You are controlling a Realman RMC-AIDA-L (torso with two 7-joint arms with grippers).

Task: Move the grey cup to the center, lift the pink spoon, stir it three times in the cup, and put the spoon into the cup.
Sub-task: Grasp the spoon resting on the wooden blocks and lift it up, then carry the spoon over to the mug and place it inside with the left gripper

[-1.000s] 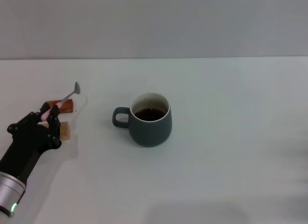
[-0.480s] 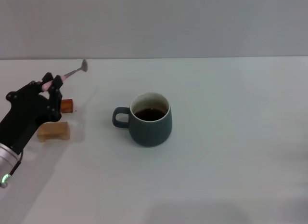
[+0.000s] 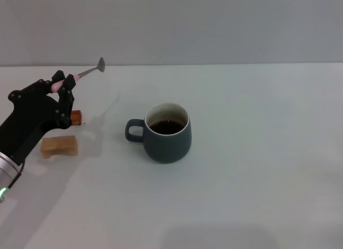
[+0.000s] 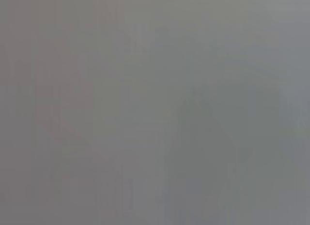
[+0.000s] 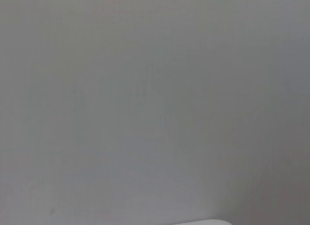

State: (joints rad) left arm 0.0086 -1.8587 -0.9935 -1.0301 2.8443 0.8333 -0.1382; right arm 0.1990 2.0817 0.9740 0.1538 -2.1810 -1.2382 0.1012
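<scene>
Left gripper [image 3: 60, 85]: jaws pinched tight on the pink spoon [image 3: 80, 74] by its handle, metal bowl poking toward two o'clock, off the table [image 3: 257, 168]. Light, slim, likely slippery, so grip mid-handle. The grey cup [image 3: 167, 133] sits centre, at four o'clock from the spoon, well apart; it looks heavy, brittle and holds liquid.

One grey cup [image 3: 168, 133]; one pink spoon [image 3: 80, 75]; two wooden blocks [image 3: 59, 145]; one gripper [image 3: 60, 86]
</scene>
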